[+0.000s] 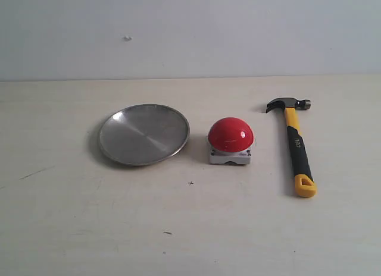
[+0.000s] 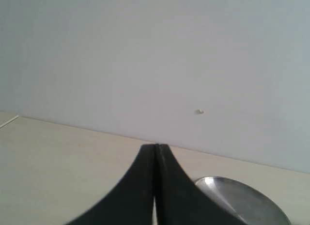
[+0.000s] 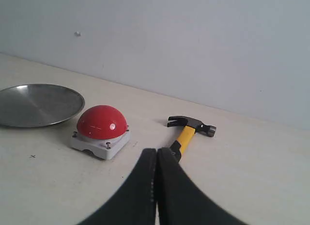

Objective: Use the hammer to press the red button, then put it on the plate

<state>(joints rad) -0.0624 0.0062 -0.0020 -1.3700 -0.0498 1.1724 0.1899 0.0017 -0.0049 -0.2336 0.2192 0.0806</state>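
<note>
You have three things in a row on the table (image 1: 190, 228). In the exterior view the plate (image 1: 144, 134) is at the left, the button (image 1: 230, 135) is in the middle and the hammer (image 1: 296, 146) is at the right.

The plate's rim comes near the button's grey-white base, but the two are apart. The hammer lies flat, clear of the button. Its head is toward the wall (image 1: 190, 26), its claw is on the button's side, and its yellow looped butt is toward the near edge.

There is a pale marking on the hammer's black sleeve, but it is too small for you to read.

Your left gripper (image 2: 156, 152) has its fingers pressed together, with only part of the plate showing beyond them. Your right gripper (image 3: 156, 154) is also pressed together, and the hammer's handle lies just past its tips.
</note>
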